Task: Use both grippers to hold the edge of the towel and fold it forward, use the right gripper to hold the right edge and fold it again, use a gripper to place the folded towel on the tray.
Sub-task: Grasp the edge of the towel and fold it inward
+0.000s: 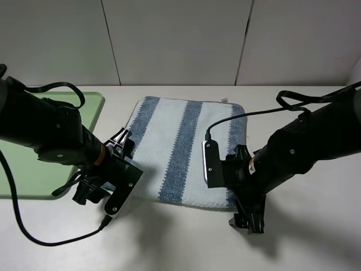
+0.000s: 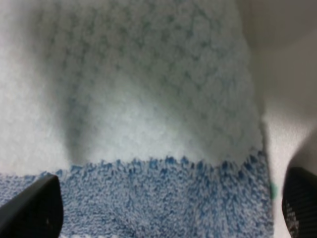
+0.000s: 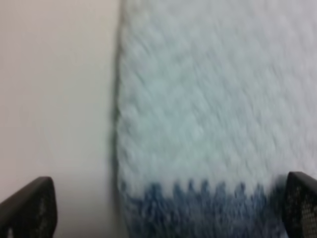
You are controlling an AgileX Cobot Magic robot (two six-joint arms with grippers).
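Exterior high shows left pincer (image 1: 120, 169) and right pincer (image 1: 230, 191) both spread apart above the towel (image 1: 186, 141).

**Towel** (image 1: 183, 149): a waffle-textured cloth with broad blue and pale stripes running front to back, spread flat and unfolded, to the right of the tray. **Tray** (image 1: 22, 176): light green and flat, with a low rim and rounded corners. **Edge of the towel** (image 1: 186, 203): the near hem lies flat. **Left gripper** (image 1: 115, 172) and **right gripper** (image 1: 228, 192): jaws wide apart, one at each near corner of the towel. Whether they touch the cloth cannot be told.
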